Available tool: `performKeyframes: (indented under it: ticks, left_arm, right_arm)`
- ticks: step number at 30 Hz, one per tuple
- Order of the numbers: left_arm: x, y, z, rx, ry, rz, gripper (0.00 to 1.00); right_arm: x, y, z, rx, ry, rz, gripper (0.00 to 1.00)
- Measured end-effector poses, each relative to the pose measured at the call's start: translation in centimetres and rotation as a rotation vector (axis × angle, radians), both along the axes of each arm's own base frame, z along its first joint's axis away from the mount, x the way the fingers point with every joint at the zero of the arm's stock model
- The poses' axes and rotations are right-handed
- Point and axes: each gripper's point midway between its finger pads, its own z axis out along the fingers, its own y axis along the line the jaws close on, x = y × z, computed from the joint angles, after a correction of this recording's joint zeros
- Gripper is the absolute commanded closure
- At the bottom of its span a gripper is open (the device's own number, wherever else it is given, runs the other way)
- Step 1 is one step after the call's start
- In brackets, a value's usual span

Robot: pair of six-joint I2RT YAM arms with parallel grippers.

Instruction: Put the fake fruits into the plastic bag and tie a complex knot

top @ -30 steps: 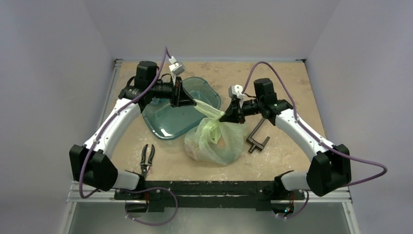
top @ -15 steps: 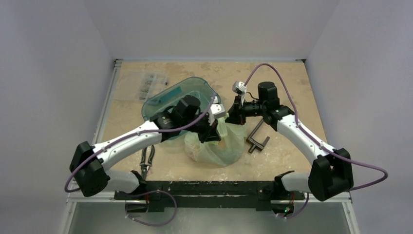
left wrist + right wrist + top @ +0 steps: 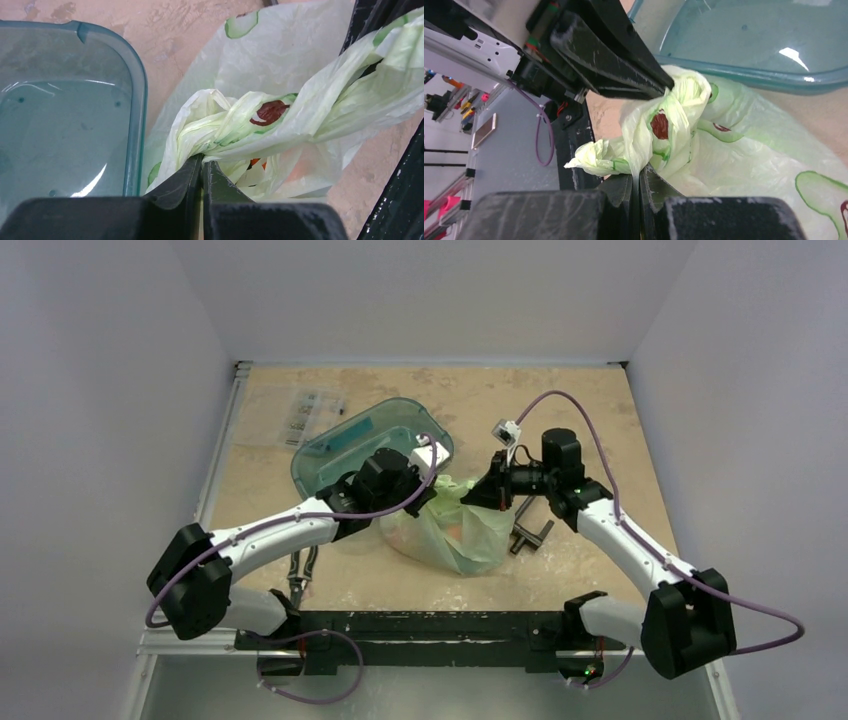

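Note:
The plastic bag [image 3: 470, 540] lies bulging at the table's middle, pale green and crinkly, its top gathered into twisted strands. Fake fruits show only as orange and pink patches through the film [image 3: 257, 162]; the others are hidden inside. My left gripper [image 3: 432, 487] is shut on one twisted strand of the bag [image 3: 280, 115] at its tip [image 3: 202, 162]. My right gripper [image 3: 478, 496] is shut on another strand [image 3: 659, 125] just beside it [image 3: 639, 172]. The two strands cross between the grippers, and the left gripper's fingers [image 3: 614, 55] sit close below the right one's.
A translucent teal tub [image 3: 340, 445] stands behind and left of the bag, touching its edge [image 3: 135, 100]. A black clamp tool [image 3: 528, 526] lies right of the bag. Pliers [image 3: 300, 565] lie partly under the left arm. A clear packet [image 3: 300, 415] rests at the back left.
My left arm has swung from over the tub down and right to the bag's top, carrying its strand across. The right gripper shifted slightly right and down, still holding its strand.

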Motion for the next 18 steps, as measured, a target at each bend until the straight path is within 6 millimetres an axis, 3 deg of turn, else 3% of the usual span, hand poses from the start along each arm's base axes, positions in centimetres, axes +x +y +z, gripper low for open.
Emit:
performKeyframes:
  ticks: [4, 12, 18]
  left_arm:
    - [-0.1, -0.9, 0.8, -0.079, 0.025, -0.028, 1.00]
    - [-3.4, -2.7, 0.4, -0.178, 0.156, -0.117, 1.00]
    - [-1.7, -3.6, 0.5, -0.239, 0.181, -0.001, 1.00]
  right_arm:
    - [-0.2, 0.1, 0.0, 0.047, 0.050, -0.043, 1.00]
    - [0.4, 0.1, 2.2, 0.126, 0.077, -0.141, 1.00]
    - [0.7, -0.2, 3.1, 0.149, 0.083, -0.194, 1.00]
